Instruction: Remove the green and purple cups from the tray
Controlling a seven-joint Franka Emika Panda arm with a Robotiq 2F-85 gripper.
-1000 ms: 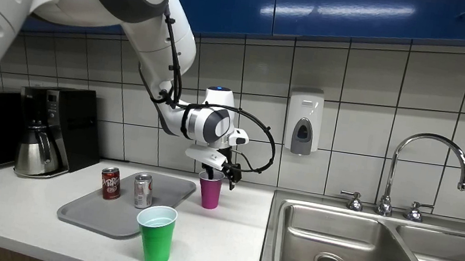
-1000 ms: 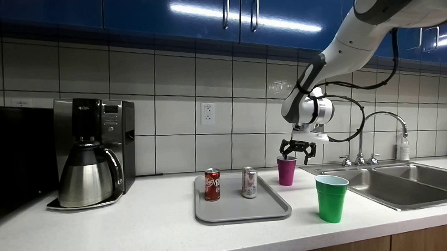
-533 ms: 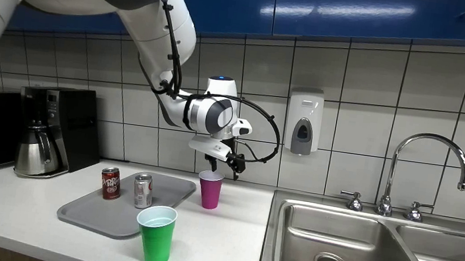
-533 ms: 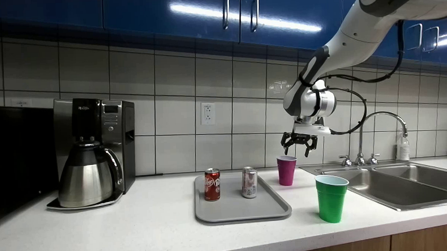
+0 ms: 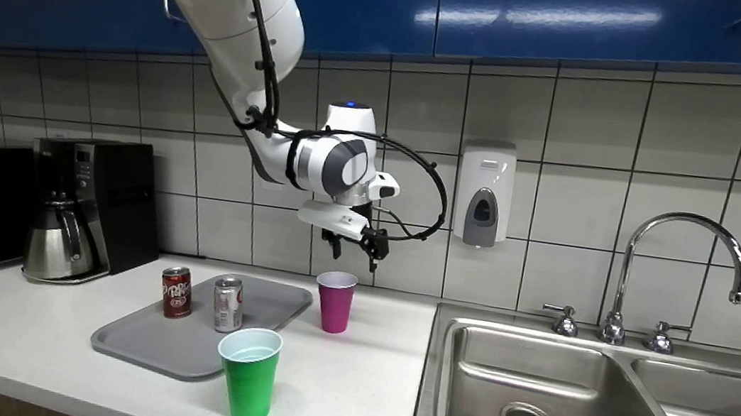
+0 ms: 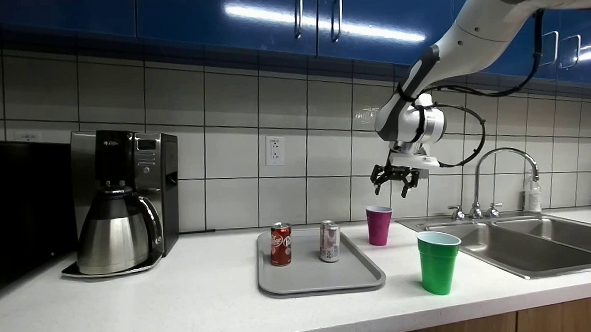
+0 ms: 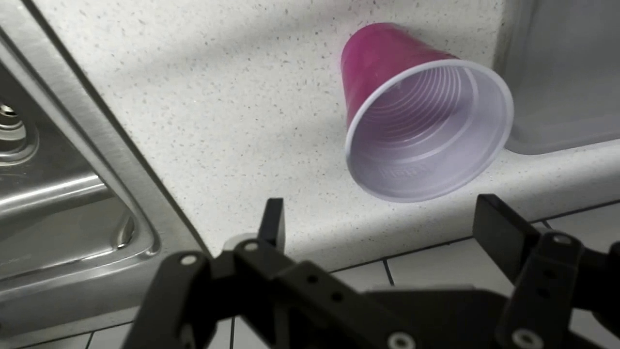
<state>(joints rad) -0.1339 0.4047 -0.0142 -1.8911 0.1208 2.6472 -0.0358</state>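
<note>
Since neither purple cup (image 5: 333, 309) nor green cup (image 6: 438, 267) occupies the tray (image 6: 320, 279), removal seems done; the end effector (image 6: 390, 194) (jaws apart) should retreat.

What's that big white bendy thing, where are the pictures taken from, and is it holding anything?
That's a robot arm, with black fingers for grabbing. The wide pictures come from cameras outside the arm; the close-up comes from one on the arm itself, looking past the fingers. On the counter is a gray tray with a red can and a silver can standing on it. The green cup and the purple cup stand beside the tray. Nothing is held: the fingers hang apart, higher than the purple cup.
</note>
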